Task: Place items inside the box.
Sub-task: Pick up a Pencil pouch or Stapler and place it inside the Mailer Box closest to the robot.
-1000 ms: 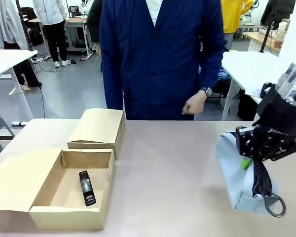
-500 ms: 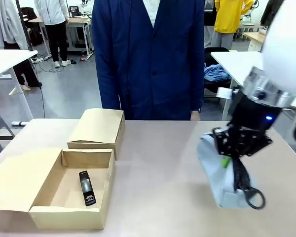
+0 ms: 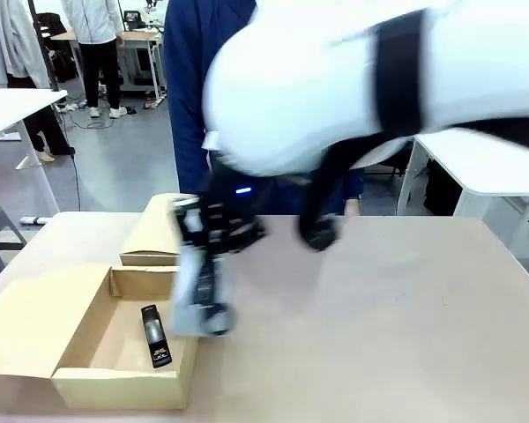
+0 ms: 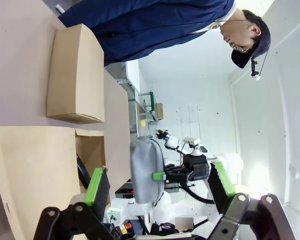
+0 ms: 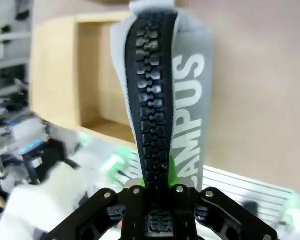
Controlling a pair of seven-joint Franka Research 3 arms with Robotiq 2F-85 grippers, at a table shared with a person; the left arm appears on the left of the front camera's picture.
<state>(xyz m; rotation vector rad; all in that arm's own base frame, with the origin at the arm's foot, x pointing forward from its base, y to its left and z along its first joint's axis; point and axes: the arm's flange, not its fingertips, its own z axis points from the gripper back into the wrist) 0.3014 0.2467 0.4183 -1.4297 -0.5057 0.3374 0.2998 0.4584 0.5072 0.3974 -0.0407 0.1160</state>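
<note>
Front view: the right arm reaches across the table (image 3: 406, 308) to the robot's left side. The right gripper (image 3: 216, 233) is smeared by blur above the near right corner of the open cardboard box (image 3: 123, 388). From it hangs the grey-blue zip pouch (image 3: 203, 286), long axis down, its lower end about level with the box rim. It seems to straddle the right wall, part over the interior and part over bare table. One black stapler (image 3: 155, 335) lies on the box floor, just left of the pouch. A second, closed carton (image 3: 172, 227) sits behind the box. A person in a navy coat (image 3: 189, 106) stands at the far side, hands not engaged.

Right wrist view: the right gripper (image 5: 157, 185) is clamped on the zipper ridge of the pouch (image 5: 190, 80), white "CAMPUS" lettering alongside. Box opening on one side of the pouch, tabletop on the other.

Left wrist view: the left gripper (image 4: 157, 172) has its fingers spread wide and carries nothing. It looks toward the box, with the pouch (image 4: 146, 165) hanging beyond.

Step in hand, as judged: carrying the pouch to the box, release not yet made.

Next move calls for:
- shifting the pouch further over the interior so its whole length clears the right wall
- lowering, then parting the jaws
- the pouch is soft and long — it will likely flop on or beside the stapler
</note>
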